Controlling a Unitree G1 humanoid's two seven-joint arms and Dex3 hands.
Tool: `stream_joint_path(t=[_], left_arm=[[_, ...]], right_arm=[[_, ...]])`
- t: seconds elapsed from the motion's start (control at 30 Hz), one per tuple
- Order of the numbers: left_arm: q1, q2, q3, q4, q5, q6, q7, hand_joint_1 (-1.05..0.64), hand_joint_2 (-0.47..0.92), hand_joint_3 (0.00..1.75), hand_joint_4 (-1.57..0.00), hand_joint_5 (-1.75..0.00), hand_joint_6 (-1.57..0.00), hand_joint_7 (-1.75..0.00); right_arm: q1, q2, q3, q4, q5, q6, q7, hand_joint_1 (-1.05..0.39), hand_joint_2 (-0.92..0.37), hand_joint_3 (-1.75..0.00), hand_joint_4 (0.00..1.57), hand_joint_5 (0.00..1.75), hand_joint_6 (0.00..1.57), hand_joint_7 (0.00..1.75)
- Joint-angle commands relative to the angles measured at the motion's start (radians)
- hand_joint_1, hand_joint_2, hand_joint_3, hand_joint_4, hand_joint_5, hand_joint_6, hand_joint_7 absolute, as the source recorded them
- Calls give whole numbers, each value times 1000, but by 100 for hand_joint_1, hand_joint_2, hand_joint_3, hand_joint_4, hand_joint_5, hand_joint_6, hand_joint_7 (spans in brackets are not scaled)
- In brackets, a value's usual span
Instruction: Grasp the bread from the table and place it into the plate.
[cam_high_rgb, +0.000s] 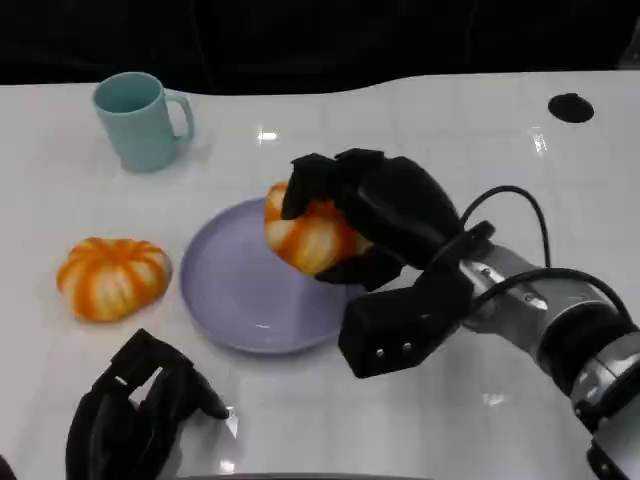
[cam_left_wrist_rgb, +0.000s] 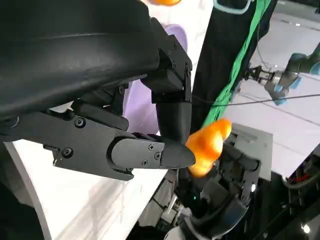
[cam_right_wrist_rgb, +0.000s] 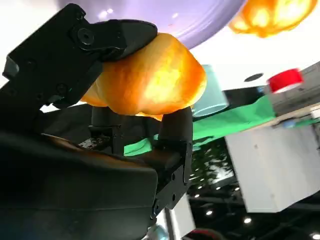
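My right hand (cam_high_rgb: 385, 215) grips an orange-and-white striped bread (cam_high_rgb: 305, 238) from above and the right, over the far right part of the lavender plate (cam_high_rgb: 235, 300). I cannot tell whether the bread touches the plate. In the right wrist view the black fingers (cam_right_wrist_rgb: 107, 37) wrap the bread (cam_right_wrist_rgb: 150, 75) close to the plate (cam_right_wrist_rgb: 165, 17). A second bread of the same kind (cam_high_rgb: 112, 277) lies on the table left of the plate. My left hand (cam_high_rgb: 135, 415) rests near the table's front edge, fingers closed, holding nothing. The left wrist view shows that hand (cam_left_wrist_rgb: 100, 100) and the held bread (cam_left_wrist_rgb: 207, 147).
A teal mug (cam_high_rgb: 140, 120) stands at the back left of the white table (cam_high_rgb: 450, 130). A small black round mark (cam_high_rgb: 571, 107) sits at the far right. The mug (cam_right_wrist_rgb: 210, 100) and the second bread (cam_right_wrist_rgb: 267, 17) also appear in the right wrist view.
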Motion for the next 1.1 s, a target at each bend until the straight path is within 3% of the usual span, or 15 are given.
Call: stream_joint_path(t=[0.03,0.27,0.47,0.67,0.7,0.77,0.8,0.83,0.87,0.93,1.0,1.1], left_arm=[[13,13,3,-14,6,-7,11,-54,92,28,-61,-175,-51,-149],[14,8,7,-10,1,-12,9,-54,92,27,-62,-175,-52,-149],[17,3,8,-14,-5,-11,2,-54,92,26,-62,-175,-52,-148],[25,3,2,-28,5,-11,14,-54,92,27,-61,-175,-51,-148],[25,4,2,-29,5,-9,13,-54,92,27,-61,-175,-51,-148],[24,4,3,-27,2,-7,9,-55,92,27,-61,-175,-51,-148],[23,4,3,-26,1,-7,8,-55,92,27,-61,-175,-51,-149],[23,3,3,-23,2,-10,8,-55,92,27,-62,-175,-51,-150],[22,2,4,-21,2,-14,8,-55,92,26,-62,-175,-51,-150],[21,1,6,-16,2,-22,5,-54,92,28,-62,-175,-50,-150],[21,2,7,-15,0,-22,0,-54,92,29,-61,-175,-50,-150],[19,5,6,-14,1,-23,-3,-55,92,29,-61,-175,-49,-150]], right_arm=[[-48,60,36,16,-32,59,-3,-16,-55,-95,85,175,63,174],[-62,135,101,54,-107,204,-141,-20,-51,-111,91,175,64,175],[-79,168,132,90,-133,299,-149,-18,-48,-111,92,175,61,175],[-63,171,130,100,-124,303,-180,-18,-54,-103,89,175,61,175],[-61,170,130,101,-124,295,-188,-18,-59,-88,91,175,66,152],[-58,167,133,101,-125,285,-198,-19,-63,-78,92,175,70,138],[-58,165,136,102,-128,285,-194,-23,-72,-55,86,175,78,101],[-61,162,140,102,-130,286,-175,-25,-78,-42,82,175,84,83],[-64,161,142,101,-130,294,-148,-29,-83,-33,75,167,84,75],[-70,162,142,100,-124,309,-94,-39,-90,-18,71,101,79,42],[-72,165,145,95,-123,323,-63,-46,-92,-16,75,40,75,12],[-75,166,158,90,-129,344,-28,-54,-92,-24,65,14,60,1]])
